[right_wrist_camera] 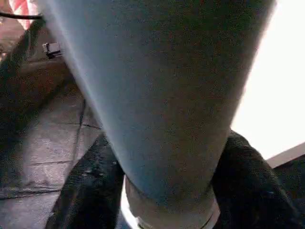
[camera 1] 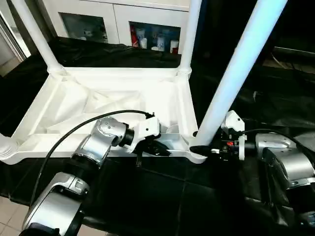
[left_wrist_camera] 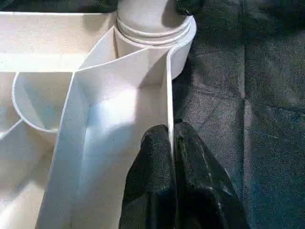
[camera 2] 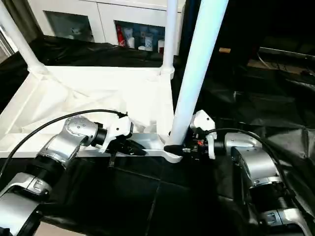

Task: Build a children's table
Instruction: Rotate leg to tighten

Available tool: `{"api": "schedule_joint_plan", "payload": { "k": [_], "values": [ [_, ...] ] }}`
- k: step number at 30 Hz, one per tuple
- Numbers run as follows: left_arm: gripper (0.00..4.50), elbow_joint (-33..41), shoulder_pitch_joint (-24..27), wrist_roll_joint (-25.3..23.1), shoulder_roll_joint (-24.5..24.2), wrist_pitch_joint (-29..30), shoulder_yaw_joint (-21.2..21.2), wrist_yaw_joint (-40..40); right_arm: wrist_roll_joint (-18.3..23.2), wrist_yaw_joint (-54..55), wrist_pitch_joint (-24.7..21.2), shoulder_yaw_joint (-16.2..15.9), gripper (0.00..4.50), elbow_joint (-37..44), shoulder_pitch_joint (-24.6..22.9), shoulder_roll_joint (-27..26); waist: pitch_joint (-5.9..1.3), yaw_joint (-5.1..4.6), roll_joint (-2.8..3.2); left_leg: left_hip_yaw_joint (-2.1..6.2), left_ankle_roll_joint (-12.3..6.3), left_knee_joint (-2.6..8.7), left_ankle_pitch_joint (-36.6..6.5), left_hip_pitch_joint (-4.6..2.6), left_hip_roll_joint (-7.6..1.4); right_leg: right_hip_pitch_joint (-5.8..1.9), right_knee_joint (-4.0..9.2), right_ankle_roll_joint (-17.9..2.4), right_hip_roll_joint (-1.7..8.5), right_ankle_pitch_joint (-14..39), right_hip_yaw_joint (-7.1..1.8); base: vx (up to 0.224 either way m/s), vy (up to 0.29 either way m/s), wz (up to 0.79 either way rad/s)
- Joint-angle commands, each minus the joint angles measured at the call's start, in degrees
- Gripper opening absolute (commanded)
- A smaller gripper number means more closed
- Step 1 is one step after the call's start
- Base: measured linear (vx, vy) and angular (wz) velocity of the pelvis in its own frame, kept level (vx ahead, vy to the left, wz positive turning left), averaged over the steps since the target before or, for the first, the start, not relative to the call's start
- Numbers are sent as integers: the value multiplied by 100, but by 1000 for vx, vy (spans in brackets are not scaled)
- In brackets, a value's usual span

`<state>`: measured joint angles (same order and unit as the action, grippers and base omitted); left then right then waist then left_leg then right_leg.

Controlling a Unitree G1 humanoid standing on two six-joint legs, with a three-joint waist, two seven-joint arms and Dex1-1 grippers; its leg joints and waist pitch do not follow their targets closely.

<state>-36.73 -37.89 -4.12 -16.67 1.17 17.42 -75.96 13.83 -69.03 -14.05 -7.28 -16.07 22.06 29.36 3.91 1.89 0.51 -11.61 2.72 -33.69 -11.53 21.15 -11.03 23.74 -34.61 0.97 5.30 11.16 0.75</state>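
Children's table: tabletop [camera 1: 88, 105] lies upside down on black-draped desk [camera 1: 162, 196], underside ribs up. Two far legs [camera 1: 34, 34] [camera 1: 191, 29] stand in far corner sockets; a further leg stands at near-left edge [camera 1: 6, 147].

Step in hand (judgement): moving and turning the table with both grippers. Leg base sits at socket, tube leans away to the right, but only by camera perspective.

Right tool [camera 2: 176, 148]: fingers either side of leg just above socket, closed on the tube; wrist view shows black pads [right_wrist_camera: 86, 191] hugging both flanks. Forearm comes in low from right, roughly level w/ desk.

Left tool [left_wrist_camera: 172, 157]: pinched shut on near rim [left_wrist_camera: 169, 105] of tabletop, one finger each side of thin wall, steadying it. Left forearm reaches fwd from near-left, wrist bent toward corner.

Next (judgement): keep shifting and turning the whole table by its rim and leg.
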Motion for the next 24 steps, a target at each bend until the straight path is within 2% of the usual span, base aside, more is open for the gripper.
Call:
{"api": "schedule_joint_plan", "payload": {
  "k": [1,3,5,6,9,10,12,13,14,15,16,17,18,19,20,21,24],
  "values": [
    [0,-192,250,178,11,87,-77,118,111,-137,-46,-92,213,-44,-97,-60,-342,36,-214,35,-840,312,-367,-19,-186,-292,312,-1676,218,406,-112,0,0,0],
    [0,-206,247,170,23,98,-93,187,122,-109,-49,-80,207,-54,-127,-77,-325,35,-192,38,-830,317,-395,-22,-188,-279,315,-1689,214,422,-113,0,0,0],
    [0,-264,217,142,59,95,-117,322,115,-4,-52,-52,206,-61,-171,-119,-331,31,-211,35,-820,313,-411,-22,-185,-286,314,-1689,211,401,-117,0,0,0],
    [0,-328,183,103,98,102,-139,482,81,145,-52,-26,205,-80,-204,-173,-316,30,-179,38,-806,318,-430,-15,-181,-278,322,-1683,212,423,-121,0,0,0],
    [0,-514,77,27,250,133,-225,956,-98,771,-53,61,204,-190,-270,-383,-281,3,-203,49,-601,359,-816,-23,-171,-257,406,-1539,212,1060,-128,0,0,0],
    [0,-644,-11,-28,410,149,-283,1362,-253,1437,-106,170,201,-329,-300,-631,-248,-29,-183,70,-372,404,-1151,-30,-167,-226,473,-1357,210,1732,-125,0,0,0],
    [0,-715,-62,-53,517,174,-306,1576,-351,1812,-136,211,200,-393,-330,-773,-255,-35,-183,86,-302,416,-1201,-38,-170,-236,487,-1294,222,1894,-121,0,0,0],
    [0,-796,-119,-97,674,208,-304,1834,-434,2345,-250,289,199,-438,-373,-1019,-221,-64,-162,101,-137,458,-1452,-50,-169,-191,547,-1101,218,2346,-127,0,0,0],
    [0,-846,-154,-125,779,235,-301,1996,-485,2694,-328,340,198,-461,-402,-1182,-233,-72,-169,111,-72,465,-1542,-66,-162,-181,556,-1040,221,2437,-133,0,0,0],
    [0,-925,-214,-177,1033,354,-261,2294,-559,3609,-603,544,198,-509,-419,-1627,-238,-63,-144,126,-45,478,-1546,-72,-169,-196,559,-1028,228,2401,-128,0,0,0],
    [0,-940,-226,-186,1084,381,-252,2350,-574,3806,-666,591,197,-518,-418,-1725,-223,-94,-131,136,33,514,-1604,-68,-162,-180,576,-980,206,2348,-119,0,0,0],
    [0,-981,-260,-227,1279,449,-201,2531,-638,4266,-686,648,197,-582,-382,-1992,-214,-106,-121,140,48,531,-1680,-65,-160,-182,589,-957,211,2398,-118,0,0,0],
    [0,-981,-260,-227,1279,449,-201,2531,-638,4266,-686,648,197,-582,-382,-1992,-214,-106,-121,140,48,531,-1680,-65,-160,-182,589,-957,211,2398,-118,0,0,0],
    [0,-1031,-303,-282,1560,518,-115,2745,-762,4808,-606,651,197,-687,-292,-2339,-212,-132,-123,142,86,534,-1911,-105,-154,-155,628,-880,213,2581,-127,0,0,0],
    [0,-1056,-322,-301,1650,532,-90,2821,-800,4977,-577,648,197,-723,-256,-2457,-202,-148,-117,149,116,541,-2069,-134,-142,-123,660,-839,209,2708,-134,0,0,0],
    [0,-1064,-335,-301,1726,548,-74,2849,-838,5074,-563,609,197,-740,-218,-2553,-206,-163,-115,162,123,551,-2138,-129,-141,-133,656,-808,208,2776,-127,0,0,0],
    [0,-1050,-339,-289,1821,560,-59,2829,-915,5159,-569,505,197,-747,-169,-2673,-240,-174,-102,172,60,581,-2048,-108,-147,-179,665,-773,210,2495,-117,0,0,0]
  ]
}}
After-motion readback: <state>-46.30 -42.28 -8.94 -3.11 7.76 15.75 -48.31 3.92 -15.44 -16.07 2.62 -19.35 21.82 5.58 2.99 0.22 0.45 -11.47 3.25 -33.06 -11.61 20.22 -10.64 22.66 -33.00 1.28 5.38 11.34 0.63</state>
